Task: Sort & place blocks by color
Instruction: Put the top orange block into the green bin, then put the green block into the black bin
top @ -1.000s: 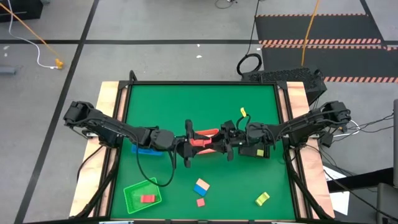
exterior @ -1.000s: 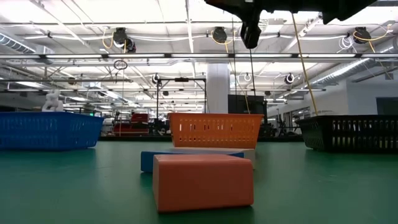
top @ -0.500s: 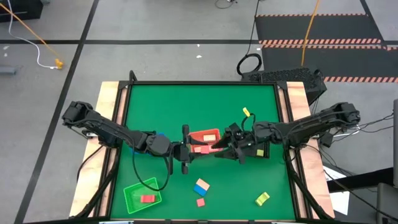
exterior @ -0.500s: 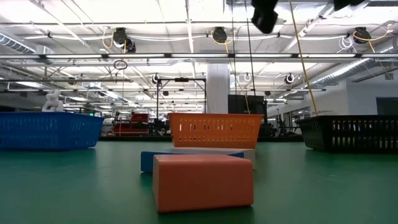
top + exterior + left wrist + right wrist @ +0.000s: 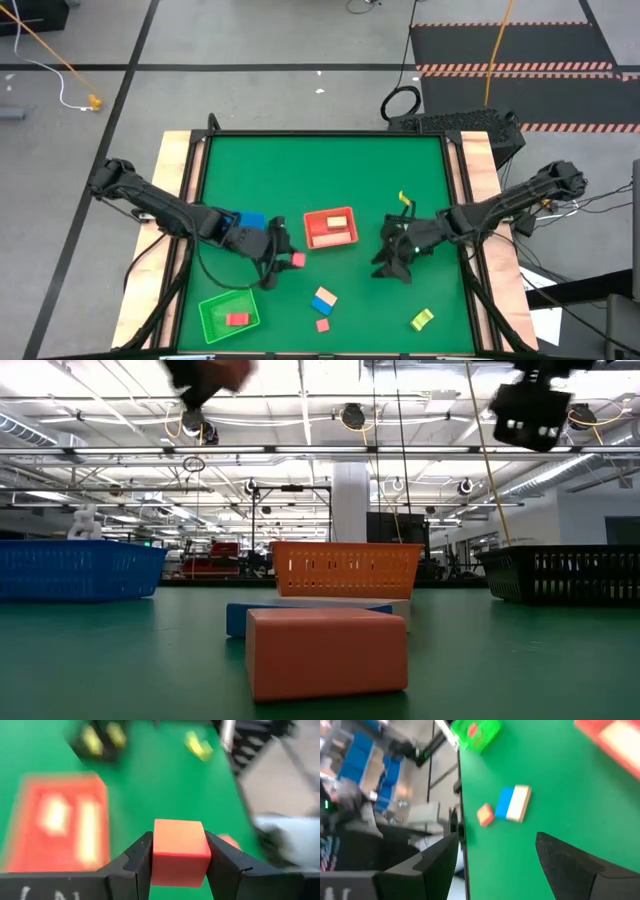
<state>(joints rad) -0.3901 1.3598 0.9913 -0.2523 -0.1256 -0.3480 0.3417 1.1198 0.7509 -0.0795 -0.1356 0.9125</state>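
Gripping a red block [image 5: 179,851] between its two fingers, the left gripper [image 5: 284,258] hangs over the green table [image 5: 330,160] between the blue tray [image 5: 248,221] and the red tray [image 5: 330,227], the block showing as a pink spot [image 5: 297,260] at the fingertips in the high view. The right gripper [image 5: 392,262] sits to the right of the red tray with its fingers spread wide and nothing between them, as the right wrist view shows [image 5: 492,862]. The red tray holds two pale bars [image 5: 336,222]. A green tray [image 5: 228,316] at the table's near left corner carries a red block [image 5: 237,319]. In front of the red tray lie a blue and a tan block [image 5: 323,300] touching side by side, with a small pink block [image 5: 322,325] just beside them. A yellow-green block [image 5: 421,319] rests near the front right, and a yellow piece [image 5: 405,200] is attached to the right gripper.
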